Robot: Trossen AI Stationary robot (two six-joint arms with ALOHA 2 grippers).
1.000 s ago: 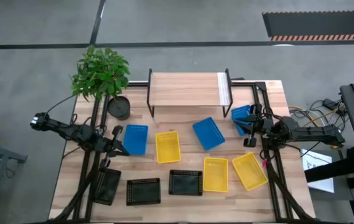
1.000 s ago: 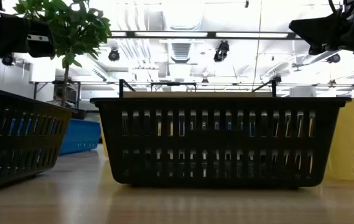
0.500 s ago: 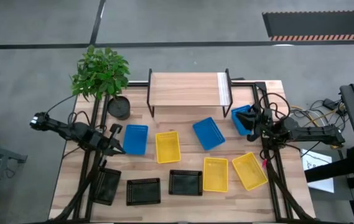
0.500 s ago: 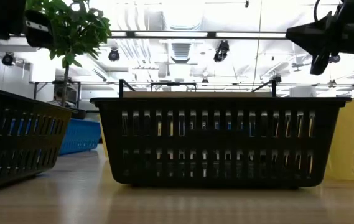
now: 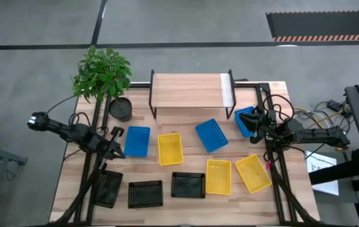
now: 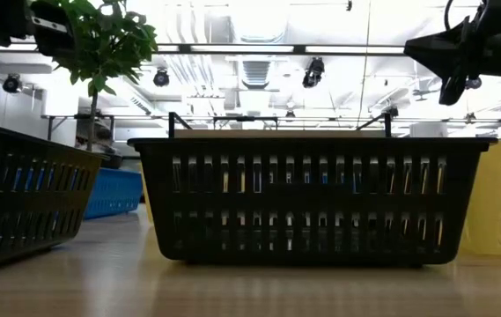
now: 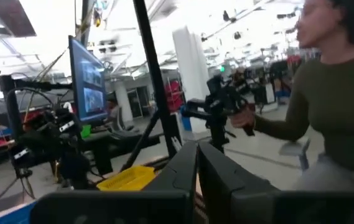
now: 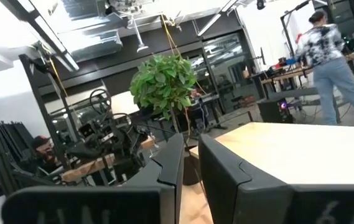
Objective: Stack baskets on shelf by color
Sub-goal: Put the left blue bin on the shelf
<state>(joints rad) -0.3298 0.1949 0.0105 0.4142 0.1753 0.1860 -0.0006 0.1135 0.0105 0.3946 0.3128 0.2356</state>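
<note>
The shelf (image 5: 192, 88) stands at the table's far middle with nothing on its wood top. Three blue baskets (image 5: 137, 140) (image 5: 212, 135) (image 5: 244, 118), three yellow ones (image 5: 170, 149) (image 5: 218, 176) (image 5: 253, 172) and three black ones (image 5: 108, 188) (image 5: 146, 193) (image 5: 188, 185) lie scattered on the table, bottoms down. My left gripper (image 5: 117, 149) (image 7: 198, 171) hangs shut beside the left blue basket. My right gripper (image 5: 253, 123) (image 8: 191, 168) hangs above the right blue basket, its fingers nearly together with nothing between them. Both point slightly upward.
A potted plant (image 5: 106, 79) stands at the far left beside the shelf. One black basket (image 6: 312, 198) fills the low view. Cables (image 5: 318, 116) run off the table's right edge. A person (image 7: 332, 112) stands beyond the table, another (image 8: 326, 56) farther off.
My left gripper has tipped upward and risen a little. My right gripper has rolled about its own axis without leaving its place. No basket has moved.
</note>
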